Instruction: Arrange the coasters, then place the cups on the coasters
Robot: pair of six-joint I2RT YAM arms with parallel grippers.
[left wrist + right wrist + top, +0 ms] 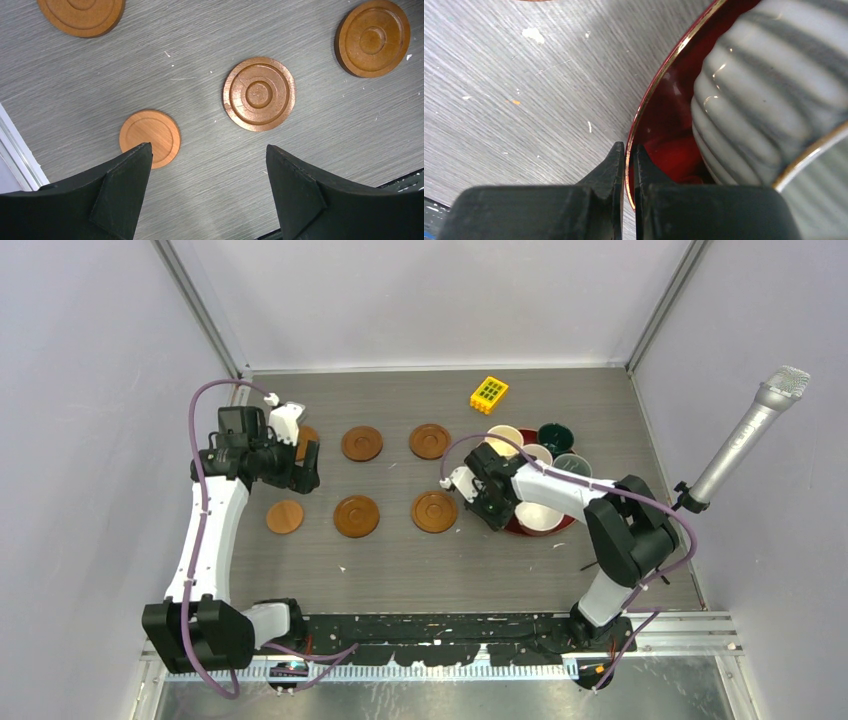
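Both arm bases (200, 630) stand at the bottom of the top view, at the near edge of the counter (400, 560). Six coasters (356, 516) lie flat on the counter in two rows of three, apart from each other. The left pincer (306, 466) hangs over the far left coaster (307, 437) and hides a part of it; from this view I cannot tell if it touches. The right pincer (478, 502) is at the left rim of the red tray (516, 529), just beside the near right coaster (434, 511). The cups (540, 515) stand close together on the tray, none on a coaster. A yellow block (488, 394) lies behind the tray, and a microphone (750, 435) stands at the right.

From the left wrist view, the left pincer (208, 149) has its fingers (120, 195) wide apart, with nothing between them. Below it four coasters lie on the counter: one plain coaster (150, 138) near the left finger, and three ringed coasters (259, 94) farther away.

From the right wrist view, the right pincer (628, 150) has its fingers together, clamped on the thin gold rim of the tray (664, 125). A ribbed cup (764, 90) stands in the tray, close to this rim.
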